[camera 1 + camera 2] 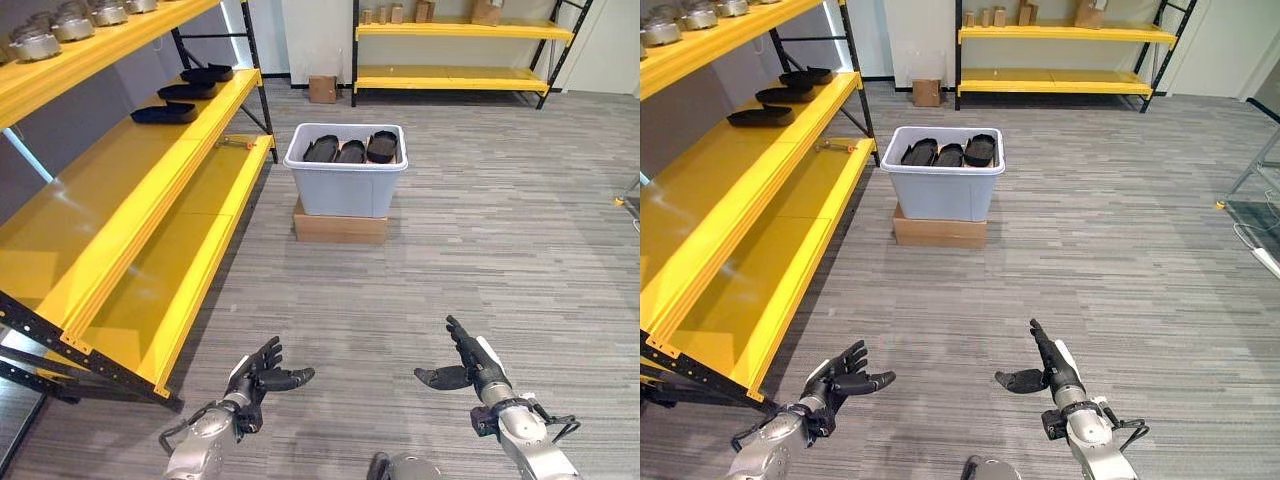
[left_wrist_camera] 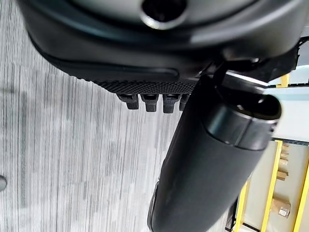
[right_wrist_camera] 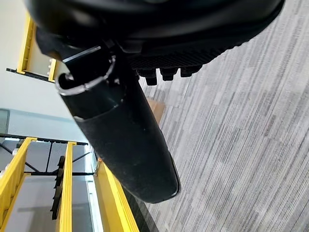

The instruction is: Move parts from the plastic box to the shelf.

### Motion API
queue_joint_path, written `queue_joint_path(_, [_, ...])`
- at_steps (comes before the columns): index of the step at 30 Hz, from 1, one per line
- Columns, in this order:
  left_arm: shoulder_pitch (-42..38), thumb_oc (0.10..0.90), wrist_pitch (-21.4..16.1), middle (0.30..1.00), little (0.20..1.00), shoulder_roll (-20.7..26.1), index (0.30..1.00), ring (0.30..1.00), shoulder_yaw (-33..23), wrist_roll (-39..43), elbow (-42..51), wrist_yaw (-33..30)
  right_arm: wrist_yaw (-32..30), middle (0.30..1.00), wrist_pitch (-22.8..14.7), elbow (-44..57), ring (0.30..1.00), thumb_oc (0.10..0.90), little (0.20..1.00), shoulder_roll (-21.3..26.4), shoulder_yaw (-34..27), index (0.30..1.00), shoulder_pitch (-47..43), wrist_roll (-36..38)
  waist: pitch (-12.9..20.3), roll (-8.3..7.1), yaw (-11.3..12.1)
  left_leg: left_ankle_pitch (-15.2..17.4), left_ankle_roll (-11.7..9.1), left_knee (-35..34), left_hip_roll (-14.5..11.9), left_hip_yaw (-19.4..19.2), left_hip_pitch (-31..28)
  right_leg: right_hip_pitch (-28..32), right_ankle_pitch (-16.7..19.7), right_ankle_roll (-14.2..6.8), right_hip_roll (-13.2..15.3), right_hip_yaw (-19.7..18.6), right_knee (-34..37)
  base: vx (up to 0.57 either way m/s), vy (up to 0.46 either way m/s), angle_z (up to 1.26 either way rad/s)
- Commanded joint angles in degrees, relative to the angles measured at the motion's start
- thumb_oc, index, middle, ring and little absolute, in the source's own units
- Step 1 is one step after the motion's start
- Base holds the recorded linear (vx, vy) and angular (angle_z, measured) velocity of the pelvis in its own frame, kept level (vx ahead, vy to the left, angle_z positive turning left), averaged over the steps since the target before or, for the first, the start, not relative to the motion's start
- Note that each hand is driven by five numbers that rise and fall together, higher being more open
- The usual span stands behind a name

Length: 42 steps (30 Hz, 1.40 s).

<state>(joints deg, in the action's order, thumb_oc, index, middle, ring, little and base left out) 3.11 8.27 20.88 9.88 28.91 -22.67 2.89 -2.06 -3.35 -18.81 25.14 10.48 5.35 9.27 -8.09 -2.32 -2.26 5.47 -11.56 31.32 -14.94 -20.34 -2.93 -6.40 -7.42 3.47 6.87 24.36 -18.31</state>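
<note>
Left eye view: pale grey plastic box (image 1: 346, 183), rectangular with a rolled rim, sits on a flat brown cardboard carton (image 1: 340, 224) on the grey striped carpet floor (image 1: 480, 250). Three dark oval parts (image 1: 351, 150) lie broad side up inside the box, side by side, their long axes running away from the robot. Left of the box, a yellow metal shelf (image 1: 150, 200) with black uprights; three more dark flat parts (image 1: 166, 113) lie on its middle level and silver round pieces (image 1: 60, 25) on its top level. Well in front of the box, both hands are high above the floor and empty. Left hand (image 1: 262, 376): fingers spread, loosely bent, thumb out. Right hand (image 1: 468, 362): fingers straight towards the box, thumb out sideways.
</note>
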Motion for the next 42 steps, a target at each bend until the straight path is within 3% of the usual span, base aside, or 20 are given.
queue_joint_path(1, [-2.0, 0.9, -6.2, 1.0, 1.0, -0.1, 1.0, 1.0, -0.7, -0.5, 3.7, 0.0, 1.2, 1.0, -6.1, 2.0, 1.0, 0.9, 1.0, 1.9, -0.6, 1.0, -3.0, 1.0, -0.1, -0.25, -0.5, 1.7, 6.4, 2.4, 7.8, -7.1, 1.0, 7.4, 0.3, -3.9, -3.1, -1.2, 11.2, 0.14, 0.074, -0.03])
queue_joint_path(4, [-2.0, 0.9, -6.7, 1.0, 1.0, 0.4, 1.0, 1.0, -0.2, 0.4, 3.9, -2.4, 1.6, 1.0, -5.7, 2.3, 1.0, 0.9, 1.0, 1.2, 0.0, 1.0, -3.1, -0.4, -1.1, 0.05, -1.5, 1.1, 7.7, -14.1, 5.6, -8.5, -0.5, 7.5, 0.7, -5.8, -1.9, -2.2, 9.8, 0.17, 0.165, 0.35])
queue_joint_path(6, [-1.9, 0.9, -7.3, 1.0, 1.0, 0.4, 1.0, 1.0, 0.3, 1.1, 4.2, -3.6, 1.7, 1.0, -5.6, 2.3, 1.0, 0.9, 1.0, 1.2, 0.4, 1.0, -3.3, -0.7, -1.5, -0.21, -1.3, -0.8, 7.4, -18.2, 4.5, -8.5, -0.2, 9.2, 0.7, -6.3, -1.6, -3.0, 10.6, 0.16, 0.135, 0.47])
queue_joint_path(8, [-0.8, 0.9, -8.3, 1.0, 1.0, 0.0, 1.0, 1.0, 0.2, 1.9, 4.7, -5.2, 2.8, 1.0, -6.2, 1.4, 1.0, 0.9, 1.0, 1.5, 1.5, 1.0, -4.2, -0.9, -2.0, -0.29, 0.4, -9.3, 4.3, -24.4, -0.6, -6.3, 2.8, 13.5, 0.2, -6.7, -1.1, -3.7, 12.9, 0.23, 0.143, 0.06])
queue_joint_path(9, [-0.7, 0.9, -8.5, 1.0, 1.0, -0.1, 1.0, 1.0, 0.1, 1.8, 4.7, -5.4, 2.9, 1.0, -6.3, 1.3, 1.0, 0.9, 1.0, 1.6, 1.7, 1.0, -4.3, -0.7, -2.1, -0.3, 0.6, -10.3, 4.0, -24.7, -1.2, -6.0, 3.1, 13.8, 0.1, -6.7, -1.0, -3.7, 13.1, 0.19, 0.091, -0.36])
queue_joint_path(11, [0.3, 0.9, -9.8, 1.0, 1.0, -0.6, 1.0, 1.0, -0.4, 1.8, 4.0, -6.0, 3.4, 1.0, -6.8, 1.6, 1.0, 0.9, 1.0, 2.2, 2.9, 1.0, -4.5, -0.9, -2.3, 0.07, 1.4, -15.8, 1.7, -27.5, -6.3, -4.5, 4.8, 14.8, -0.7, -6.9, -0.2, -3.9, 12.6, 0.24, 0.15, -0.37])
queue_joint_path(14, [0.9, 0.9, -11.6, 1.0, 1.0, -1.3, 1.0, 1.0, -1.1, 1.4, 2.7, -6.1, 4.0, 1.0, -7.0, 3.1, 1.0, 0.9, 1.0, 3.0, 3.7, 1.0, -3.7, -0.3, -2.8, 0.83, 1.0, -18.0, 0.5, -29.3, -9.0, -6.1, 4.5, 14.7, -3.1, -7.1, 0.7, -3.1, 9.0, 0.32, 0.204, -0.35])
queue_joint_path(17, [1.0, 0.9, -12.1, 1.0, 1.0, -1.0, 1.0, 1.0, -1.7, 0.0, 2.7, -6.0, 4.5, 1.0, -7.3, 4.2, 1.0, 0.9, 1.0, 2.9, 4.1, 1.0, -3.1, -0.4, -3.0, 1.55, 1.2, -16.2, 1.2, -29.3, -7.9, -6.0, 3.6, 14.1, -6.0, -7.0, 0.7, -2.9, 4.3, 0.34, 0.208, -0.19])
queue_joint_path(19, [0.9, 0.9, -10.2, 1.0, 1.0, -0.4, 1.0, 1.0, -2.2, 0.0, 2.8, -4.8, 3.2, 1.0, -6.8, 3.6, 1.0, 0.9, 1.0, 1.8, 4.6, 1.0, -3.4, 2.1, -3.5, 1.82, 2.1, -13.2, 3.1, -27.4, -5.2, -3.2, 3.4, 13.6, -9.3, -6.8, 0.9, -3.8, -1.7, 0.42, 0.253, -0.29])
queue_joint_path(25, [-0.8, 0.9, -8.8, 1.0, 1.0, 0.3, 1.0, 1.0, -1.5, -3.0, 2.1, -1.2, -0.4, 1.0, -7.3, 2.8, 1.0, 0.9, 1.0, -0.6, 4.0, 1.0, -3.1, 2.6, -3.3, 2.39, 2.4, -8.4, 7.4, -24.5, 0.9, -1.0, 3.8, 11.9, -10.0, -7.6, 1.1, -6.4, -8.5, 0.33, 0.252, 0.17])
queue_joint_path(28, [-1.5, 0.9, -8.6, 1.0, 1.0, 1.3, 1.0, 1.0, -0.5, -3.7, 2.3, 0.4, -2.0, 1.0, -7.5, 3.5, 1.0, 0.9, 1.0, -1.0, 3.1, 1.0, -2.9, 2.6, -2.7, 2.37, 1.9, -6.2, 9.8, -24.5, 4.4, -0.6, 3.6, 10.3, -8.1, -10.1, 1.4, -8.5, -14.2, 0.25, 0.255, 0.01])
queue_joint_path(30, [-2.5, 0.9, -8.0, 1.0, 1.0, 2.0, 1.0, 1.0, 0.6, -3.4, 2.4, 1.5, -2.8, 1.0, -7.2, 3.8, 1.0, 0.9, 1.0, -1.4, 2.5, 1.0, -2.8, 2.0, -2.1, 2.2, 1.3, -4.2, 12.2, -25.1, 7.5, -0.8, 2.8, 8.0, -4.6, -13.0, 2.0, -10.2, -21.9, 0.25, 0.281, -0.03])
queue_joint_path(31, [-3.5, 0.9, -7.4, 1.0, 1.0, 2.5, 1.0, 1.0, 1.8, -3.7, 2.5, 1.8, -3.7, 1.0, -6.8, 3.7, 1.0, 0.9, 1.0, -1.6, 2.2, 1.0, -2.7, 2.0, -1.7, 1.96, 1.2, -2.8, 14.1, -25.3, 9.6, -1.0, 2.4, 6.6, -0.6, -15.3, 2.9, -10.6, -28.2, 0.27, 0.28, -0.24])
queue_joint_path(33, [-4.1, 0.9, -6.8, 1.0, 1.0, 2.6, 1.0, 1.0, 2.8, -3.9, 2.6, 2.1, -4.7, 1.0, -6.7, 3.5, 1.0, 0.9, 1.0, -1.9, 2.1, 1.0, -2.6, 2.1, -1.4, 1.99, 1.5, -1.4, 15.9, -25.0, 11.3, -1.4, 2.0, 4.4, 3.1, -16.4, 5.2, -9.5, -34.8, 0.24, 0.216, -0.22])
queue_joint_path(34, [-3.9, 0.9, -6.6, 1.0, 1.0, 2.4, 1.0, 1.0, 3.3, -4.3, 3.0, 2.4, -4.9, 1.0, -7.2, 3.1, 1.0, 0.9, 1.0, -2.0, 2.0, 1.0, -2.6, 1.8, -1.6, 2.33, 1.4, 0.1, 16.7, -25.5, 13.0, -1.2, 0.2, 0.3, 5.0, -16.9, 7.0, -10.1, -41.8, 0.15, 0.127, -0.11])
queue_joint_path(36, [-3.0, 0.9, -6.7, 1.0, 1.0, 2.6, 1.0, 1.0, 3.0, -4.2, 3.9, 2.2, -4.5, 1.0, -8.2, 3.1, 1.0, 0.9, 1.0, -2.1, 2.0, 1.0, -2.5, 0.9, -2.2, 3.32, 1.0, 0.4, 17.0, -25.5, 12.5, -2.5, -0.6, -5.2, 7.1, -16.2, 6.0, -9.4, -42.9, 0.18, 0.065, -0.33])
queue_joint_path(37, [-2.1, 0.9, -6.5, 1.0, 1.0, 3.0, 1.0, 1.0, 2.6, -3.5, 4.9, 2.4, -4.4, 1.0, -8.9, 3.6, 1.0, 0.9, 1.0, -2.1, 2.1, 1.0, -2.4, 0.3, -3.3, 3.43, -0.1, 1.6, 16.6, -24.9, 12.8, -3.1, -1.7, -10.2, 7.3, -16.1, 5.2, -8.8, -39.2, 0.25, -0.01, -0.47])
queue_joint_path(39, [-2.5, 0.9, -6.1, 1.0, 1.0, 3.7, 1.0, 1.0, 2.7, -2.9, 5.4, 2.5, -4.7, 1.0, -9.4, 4.1, 1.0, 0.9, 1.0, -2.0, 1.8, 1.0, -2.4, 0.3, -4.4, 2.91, -0.8, 2.8, 16.0, -24.5, 13.0, -3.0, -2.8, -11.0, 7.3, -14.9, 7.0, -7.0, -30.8, 0.26, -0.119, -0.55])
queue_joint_path(41, [-4.1, 0.9, -5.2, 1.0, 1.0, 4.0, 1.0, 1.0, 3.6, -3.2, 5.1, 2.4, -6.1, 1.0, -9.7, 3.8, 1.0, 0.9, 1.0, -1.9, 1.5, 1.0, -3.0, 0.4, -5.6, 1.64, -1.5, 5.5, 15.4, -23.3, 13.1, -3.1, -4.2, -10.5, 11.0, -14.7, 10.2, -5.8, -17.2, 0.29, -0.222, -0.08])
queue_joint_path(42, [-4.4, 0.9, -5.1, 1.0, 1.0, 4.0, 1.0, 1.0, 3.9, -3.2, 5.1, 2.2, -6.3, 1.0, -9.6, 3.8, 1.0, 0.9, 1.0, -1.8, 1.5, 1.0, -3.1, 0.6, -5.7, 1.42, -1.7, 6.0, 15.3, -23.2, 13.1, -3.2, -4.6, -10.6, 12.0, -14.8, 10.8, -5.8, -14.9, 0.3, -0.286, 0.08])
